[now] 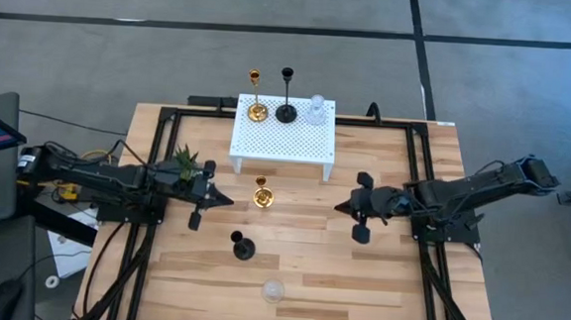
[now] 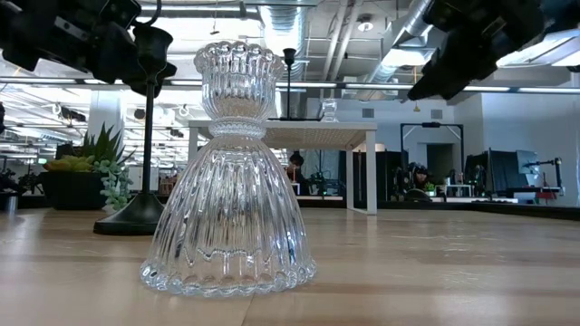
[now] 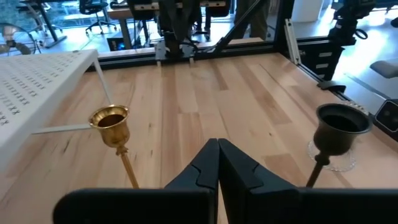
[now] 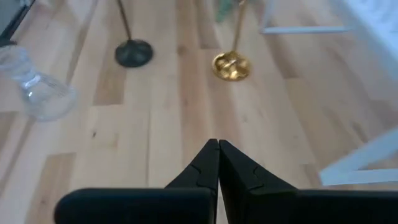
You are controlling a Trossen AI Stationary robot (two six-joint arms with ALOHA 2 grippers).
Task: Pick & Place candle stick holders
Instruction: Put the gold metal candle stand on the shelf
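Three candle stick holders stand by their round bases on the wooden table: a gold one (image 1: 262, 193) at the middle, a black one (image 1: 242, 246) nearer the front, and a clear glass one (image 1: 273, 291) by the near edge. Three more, gold (image 1: 257, 109), black (image 1: 286, 110) and clear glass (image 1: 316, 109), stand on the white perforated stand (image 1: 282, 135) at the back. My left gripper (image 1: 225, 202) is shut and empty, left of the gold holder (image 3: 112, 127). My right gripper (image 1: 340, 207) is shut and empty, to its right, above the table.
A small green plant (image 1: 186, 161) stands at the left, beside my left arm. The white stand's legs (image 4: 298, 29) rest on the table's far middle. Black frame rails (image 1: 156, 172) run along the table's left and right sides.
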